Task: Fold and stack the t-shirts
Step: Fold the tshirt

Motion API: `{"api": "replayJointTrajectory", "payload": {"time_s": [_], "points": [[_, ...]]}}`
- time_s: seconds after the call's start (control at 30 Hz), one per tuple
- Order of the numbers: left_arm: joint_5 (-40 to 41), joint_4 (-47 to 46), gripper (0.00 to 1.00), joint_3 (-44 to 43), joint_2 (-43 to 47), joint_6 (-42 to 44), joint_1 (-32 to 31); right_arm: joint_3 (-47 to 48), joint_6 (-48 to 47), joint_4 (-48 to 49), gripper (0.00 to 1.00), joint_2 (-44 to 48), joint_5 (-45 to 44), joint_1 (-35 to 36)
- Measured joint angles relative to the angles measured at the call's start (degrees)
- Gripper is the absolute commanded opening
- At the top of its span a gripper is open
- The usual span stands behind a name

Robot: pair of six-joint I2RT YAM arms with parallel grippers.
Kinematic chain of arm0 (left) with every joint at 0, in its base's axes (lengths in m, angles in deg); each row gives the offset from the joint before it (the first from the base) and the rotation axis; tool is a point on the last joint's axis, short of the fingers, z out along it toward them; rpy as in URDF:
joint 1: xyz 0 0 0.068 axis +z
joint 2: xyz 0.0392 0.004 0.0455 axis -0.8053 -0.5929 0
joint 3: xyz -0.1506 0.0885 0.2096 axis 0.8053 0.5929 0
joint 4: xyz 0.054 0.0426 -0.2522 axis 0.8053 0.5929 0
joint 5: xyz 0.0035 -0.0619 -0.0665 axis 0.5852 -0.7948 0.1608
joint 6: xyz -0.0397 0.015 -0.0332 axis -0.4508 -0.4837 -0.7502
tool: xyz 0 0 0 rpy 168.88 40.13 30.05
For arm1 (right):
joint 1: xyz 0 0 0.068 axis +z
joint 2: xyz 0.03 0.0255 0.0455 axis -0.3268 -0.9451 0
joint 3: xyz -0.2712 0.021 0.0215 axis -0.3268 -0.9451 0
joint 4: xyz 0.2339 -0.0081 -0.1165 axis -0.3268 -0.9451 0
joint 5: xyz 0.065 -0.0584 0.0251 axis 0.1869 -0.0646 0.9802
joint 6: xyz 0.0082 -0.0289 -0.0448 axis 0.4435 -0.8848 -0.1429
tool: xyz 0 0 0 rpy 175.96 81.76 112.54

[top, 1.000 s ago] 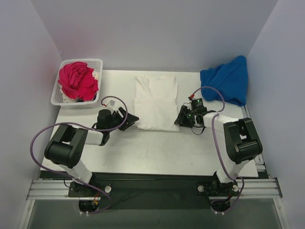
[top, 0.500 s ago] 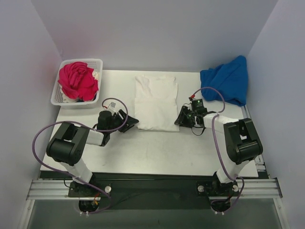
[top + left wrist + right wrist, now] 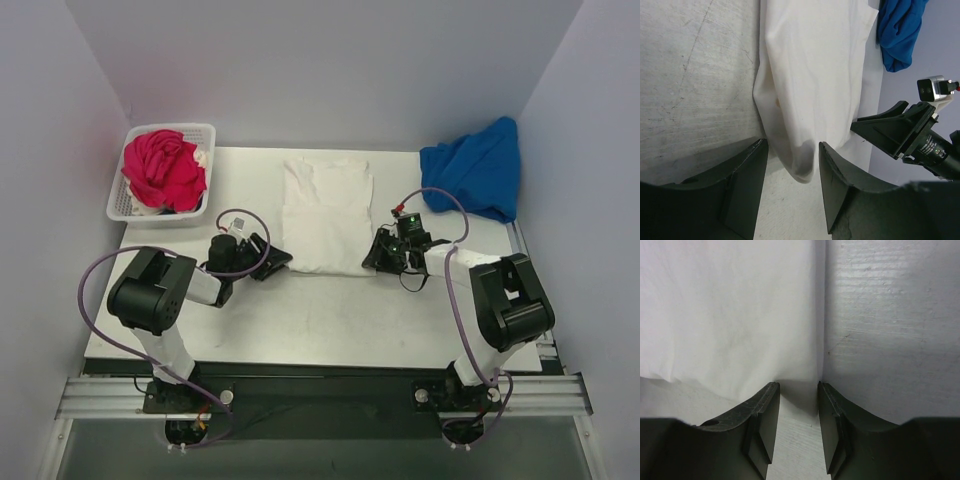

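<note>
A white t-shirt [image 3: 325, 215], folded into a long strip, lies on the middle of the table. My left gripper [image 3: 276, 262] is at its near left corner. In the left wrist view that rounded corner [image 3: 800, 167] sits between the open left gripper's [image 3: 792, 160] jaws, touching neither. My right gripper [image 3: 378, 252] is at the near right corner. In the right wrist view the white t-shirt [image 3: 730, 310] ends between the open right gripper's [image 3: 798, 387] tips, with its edge against the right one. A blue t-shirt [image 3: 475, 165] is bunched at the back right. A magenta-pink t-shirt [image 3: 162, 168] fills the basket.
A white lattice basket [image 3: 120, 205] stands at the back left corner of the table [image 3: 330, 310]. Grey walls close in on three sides. Purple cables loop from both arms. The right gripper [image 3: 895, 132] shows across the shirt in the left wrist view.
My left gripper has slid towards the shirt's near left corner and its jaws have narrowed a little. The right gripper has barely moved at the near right corner.
</note>
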Motion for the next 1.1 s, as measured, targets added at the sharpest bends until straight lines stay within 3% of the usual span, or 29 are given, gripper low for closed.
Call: {"api": "replayJointTrajectory", "payload": {"time_s": [0.13,0.23,0.3,0.4,0.43,0.47,0.6,0.77,1.1], "points": [[0.0,-1.1,0.51,-0.4,-1.2,-0.6,0.0,0.0,0.4,-0.1,0.32,0.0,-0.2,1.0],[0.0,-1.5,0.41,-0.9,-2.0,-0.8,-0.1,-0.1,0.6,-0.4,0.25,0.0,-0.4,1.3],[0.0,-1.5,0.32,-1.0,-2.2,-0.8,-0.1,-0.2,0.8,-0.6,0.21,0.0,-0.6,1.3],[0.0,-1.4,0.19,-1.0,-2.2,-0.6,-0.2,-0.5,0.9,-0.9,0.08,0.0,-0.7,1.5],[0.1,-1.3,0.08,-1.0,-2.2,-0.4,-0.2,-0.6,1.0,-1.0,0.0,0.0,-0.8,1.5],[0.1,-1.0,0.01,-1.1,-2.1,-0.2,-0.2,-0.8,1.0,-1.0,0.0,0.1,-0.7,1.6],[1.3,3.7,0.0,-1.1,0.3,2.6,-0.5,-1.6,1.5,-1.6,0.0,1.1,-0.8,1.6],[5.4,14.4,0.0,-1.1,11.1,8.5,-2.8,-4.5,1.7,-3.8,0.0,4.6,-0.8,2.4],[20.9,39.6,0.0,0.3,32.8,16.7,-15.1,-11.0,3.6,-12.8,0.0,18.2,-3.6,9.4]]}}
